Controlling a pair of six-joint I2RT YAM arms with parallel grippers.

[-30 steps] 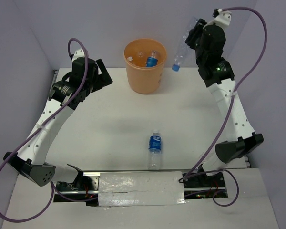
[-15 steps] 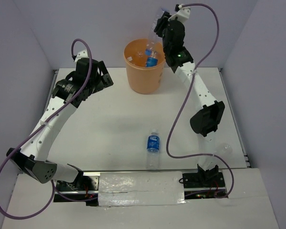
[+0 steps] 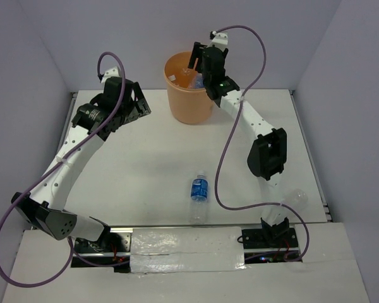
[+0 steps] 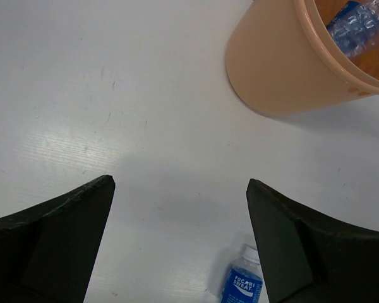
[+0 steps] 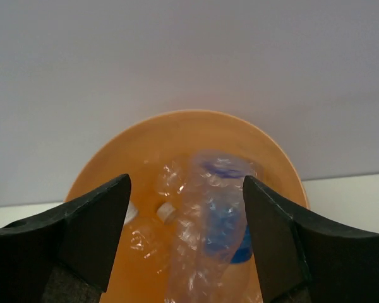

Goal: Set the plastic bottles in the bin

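- The bin (image 3: 188,107) stands upright at the upper middle of the overhead view, on the far part of the white worktop (image 3: 145,164).
- The right claw (image 5: 184,182) hangs directly over the bin's mouth. Its two fingers stand apart, and the wrist view looks down between them into the orange bin.
- A blurred bottle (image 5: 208,233) with a blue band shows in that gap, inside the bin's rim. It seems to touch neither finger, though the blur makes this hard to be sure of. The claw therefore looks open with nothing in its grip.
- To the left of it, lower in the bin, lie more clear bottles (image 5: 153,243), and a white cap (image 5: 166,211) shows among them.
- The left claw (image 4: 180,183) is spread wide and has hold of nothing, with worktop and the top of the labelled bottle showing between its fingers. In the overhead view it sits at the upper left, to the left of the bin and apart from it.
- In the left wrist view the bin fills the upper right corner, with crinkled clear and blue plastic visible inside its rim.
- One labelled bottle (image 3: 199,197) lies on its side on the worktop at the lower middle of the overhead view. Its cap points toward the bin, it is well apart from the bin, and it lies just in front of the strip between the arm bases.
- A clear rounded thing (image 3: 295,199) sits at the lower right beside the right arm's base. It may be another bottle, but it is too small to tell.
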